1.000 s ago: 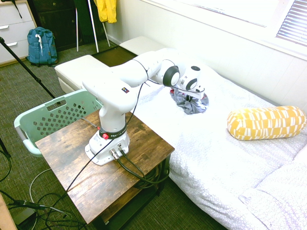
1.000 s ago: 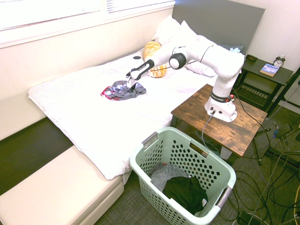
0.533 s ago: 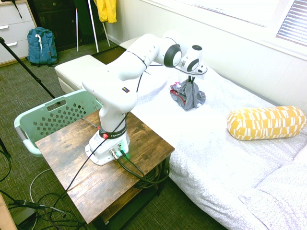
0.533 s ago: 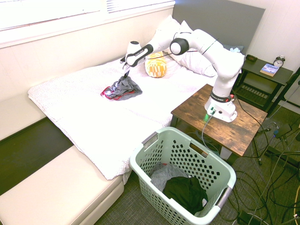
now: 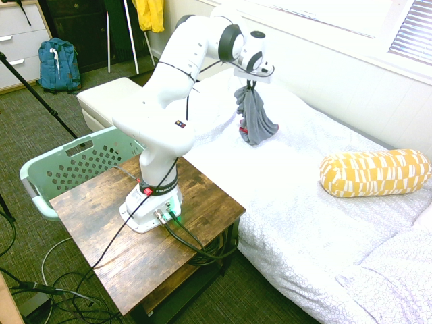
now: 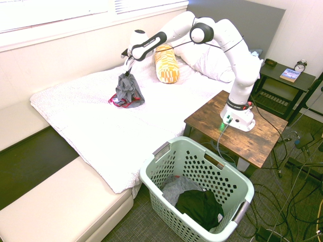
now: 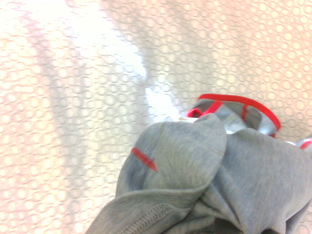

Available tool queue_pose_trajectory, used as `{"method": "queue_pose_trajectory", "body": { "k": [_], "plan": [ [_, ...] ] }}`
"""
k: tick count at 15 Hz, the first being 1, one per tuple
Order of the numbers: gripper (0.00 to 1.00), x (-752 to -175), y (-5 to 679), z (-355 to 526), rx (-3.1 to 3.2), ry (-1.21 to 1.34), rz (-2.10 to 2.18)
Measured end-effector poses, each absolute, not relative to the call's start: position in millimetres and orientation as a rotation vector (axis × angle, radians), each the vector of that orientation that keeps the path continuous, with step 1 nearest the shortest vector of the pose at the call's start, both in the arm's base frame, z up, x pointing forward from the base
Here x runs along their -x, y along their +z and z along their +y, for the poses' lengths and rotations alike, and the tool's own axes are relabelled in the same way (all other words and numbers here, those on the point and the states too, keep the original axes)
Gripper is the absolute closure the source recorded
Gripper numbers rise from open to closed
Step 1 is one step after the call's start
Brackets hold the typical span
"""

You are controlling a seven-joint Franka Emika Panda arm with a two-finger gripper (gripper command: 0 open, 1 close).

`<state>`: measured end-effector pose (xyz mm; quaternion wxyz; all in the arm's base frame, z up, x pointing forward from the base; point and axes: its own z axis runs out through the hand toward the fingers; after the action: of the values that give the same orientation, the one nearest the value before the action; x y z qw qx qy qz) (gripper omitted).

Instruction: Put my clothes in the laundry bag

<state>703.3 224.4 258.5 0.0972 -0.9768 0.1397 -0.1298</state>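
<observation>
The clothes (image 5: pixel 254 119), a small grey garment with red trim, hang in a bunch from my gripper (image 5: pixel 249 85), which is shut on their top. Their lower end still touches the white bed cover (image 5: pixel 317 202). In the second exterior view the clothes (image 6: pixel 127 89) dangle below the gripper (image 6: pixel 127 61) over the middle of the bed. The wrist view shows the grey cloth (image 7: pixel 209 180) close up with its red trim above the dotted cover. The laundry bag (image 6: pixel 198 189), a mint-green perforated basket, stands on the floor by the bed's near side with dark and grey items inside; it also shows as the laundry bag (image 5: pixel 71 167) behind the wooden table.
A wooden side table (image 5: pixel 145 233) bears the arm. A yellow patterned bolster (image 5: pixel 373 172) and white pillows (image 6: pixel 212 53) lie at the head of the bed. A cream bench (image 6: pixel 65 206) runs along the bed's foot. A blue backpack (image 5: pixel 58 65) and yellow jacket (image 5: pixel 150 13) are far off.
The gripper has risen and swung toward the foot of the bed with the clothes in it. The garment went from a heap on the bed to hanging stretched, its lower end still on the cover.
</observation>
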Motion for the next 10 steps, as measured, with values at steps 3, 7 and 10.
{"method": "queue_pose_trajectory", "body": {
  "k": [3, 7, 10],
  "plan": [
    [1.0, -648.8, 293.5, 285.1, 2.91, -0.37, 0.275],
    [1.0, -544.1, 330.3, 360.8, 2.983, -0.37, 0.156],
    [1.0, -440.5, 349.9, 405.6, 3.041, -0.369, 0.117]
  ]
}}
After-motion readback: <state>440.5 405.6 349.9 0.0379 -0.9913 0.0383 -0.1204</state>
